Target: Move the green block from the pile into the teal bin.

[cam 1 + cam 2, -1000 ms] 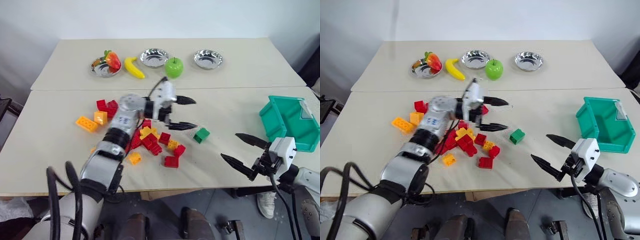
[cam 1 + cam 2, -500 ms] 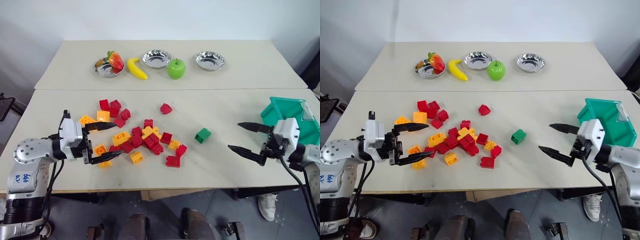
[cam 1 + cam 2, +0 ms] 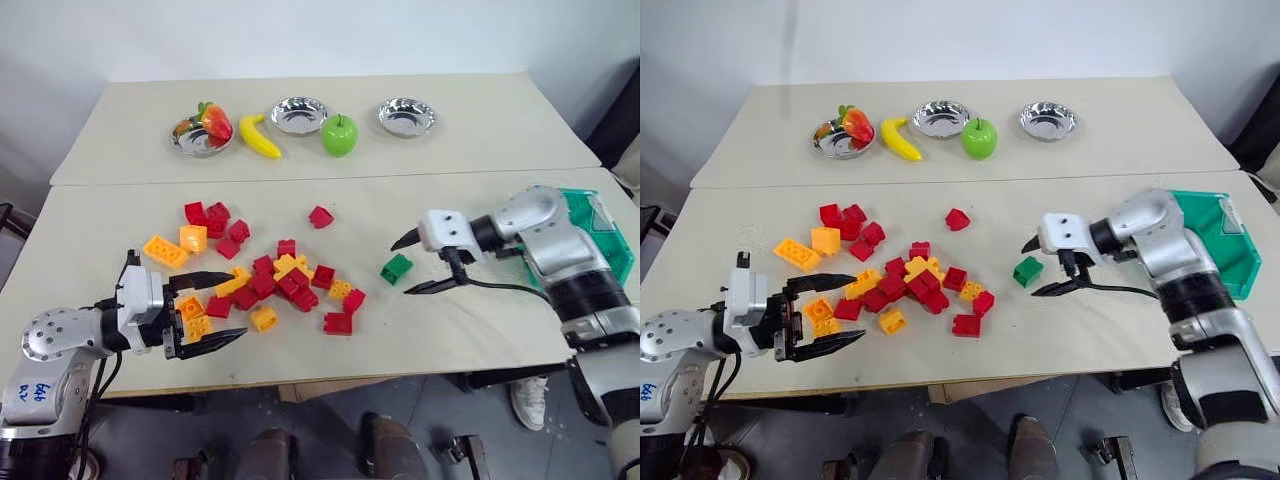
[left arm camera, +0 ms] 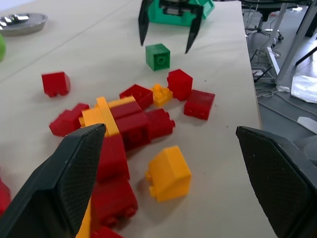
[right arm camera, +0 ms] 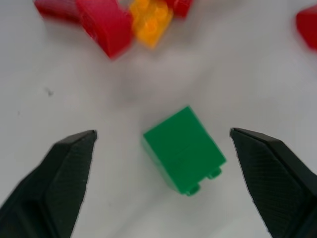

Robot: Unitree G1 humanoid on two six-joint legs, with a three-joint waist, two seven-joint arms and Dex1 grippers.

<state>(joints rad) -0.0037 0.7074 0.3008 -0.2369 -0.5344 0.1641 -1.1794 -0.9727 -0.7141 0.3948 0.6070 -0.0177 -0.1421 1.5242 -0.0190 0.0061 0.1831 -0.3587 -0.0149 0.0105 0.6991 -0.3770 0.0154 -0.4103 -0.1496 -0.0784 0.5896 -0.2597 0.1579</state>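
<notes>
The green block (image 3: 396, 268) lies on the table just right of the pile (image 3: 270, 285) of red, yellow and orange blocks. My right gripper (image 3: 400, 269) points down and leftwards at it, open, one finger on each side of the block and above it; the right wrist view shows the green block (image 5: 184, 150) between the spread fingers. The teal bin (image 3: 600, 230) stands at the table's right edge, partly hidden by my right arm. Near the front left edge my left gripper (image 3: 238, 305) is open and holds nothing, level, facing the pile.
On the far table stand a plate (image 3: 192, 140) with a strawberry, a banana (image 3: 258, 137), a green apple (image 3: 339, 134) and two other steel plates (image 3: 299, 114) (image 3: 407, 116). A lone red block (image 3: 320, 216) lies behind the pile.
My right gripper swung left from beside the teal bin to over the green block and tipped downward. My left gripper drew back from over the pile to the front left edge. The blocks stayed put.
</notes>
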